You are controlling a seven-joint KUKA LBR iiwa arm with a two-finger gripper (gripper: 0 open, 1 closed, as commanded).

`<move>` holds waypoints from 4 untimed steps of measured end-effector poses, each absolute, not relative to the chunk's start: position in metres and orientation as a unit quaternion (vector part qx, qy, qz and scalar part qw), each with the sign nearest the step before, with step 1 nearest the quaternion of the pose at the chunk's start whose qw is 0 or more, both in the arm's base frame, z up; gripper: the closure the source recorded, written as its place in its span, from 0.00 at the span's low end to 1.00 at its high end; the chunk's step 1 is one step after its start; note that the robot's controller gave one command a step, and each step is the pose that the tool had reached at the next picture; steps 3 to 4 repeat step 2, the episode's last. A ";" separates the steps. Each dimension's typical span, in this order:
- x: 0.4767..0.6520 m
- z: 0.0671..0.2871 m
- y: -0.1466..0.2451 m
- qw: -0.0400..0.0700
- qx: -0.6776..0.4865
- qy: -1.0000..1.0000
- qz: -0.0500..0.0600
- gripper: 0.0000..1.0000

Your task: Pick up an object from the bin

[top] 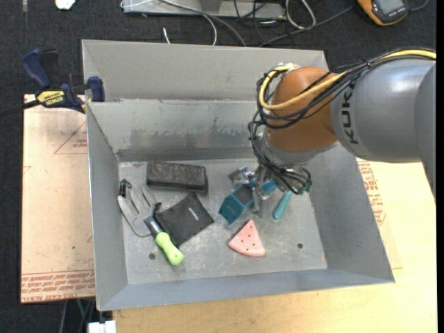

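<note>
Robot lab: KUKA arm (388, 109), floor cables (236, 5), bin (208, 50)

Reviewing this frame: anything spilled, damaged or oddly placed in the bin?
Nothing stands out. The dark block, black flat square, green-handled tool and pink wedge lie loose inside the bin; the gripper hangs over the teal pieces near the middle.
</note>
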State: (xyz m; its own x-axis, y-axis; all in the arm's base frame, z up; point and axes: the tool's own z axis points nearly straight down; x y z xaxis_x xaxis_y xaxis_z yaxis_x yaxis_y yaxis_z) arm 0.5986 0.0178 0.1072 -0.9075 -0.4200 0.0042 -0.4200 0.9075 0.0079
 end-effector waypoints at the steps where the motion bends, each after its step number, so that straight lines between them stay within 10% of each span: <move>1: 0.599 0.123 0.002 -0.002 0.256 -0.967 -0.003 1.00; 2: 0.592 0.174 0.009 0.003 0.251 -0.968 -0.005 1.00; 4: 0.592 0.174 0.009 0.003 0.251 -0.968 -0.005 1.00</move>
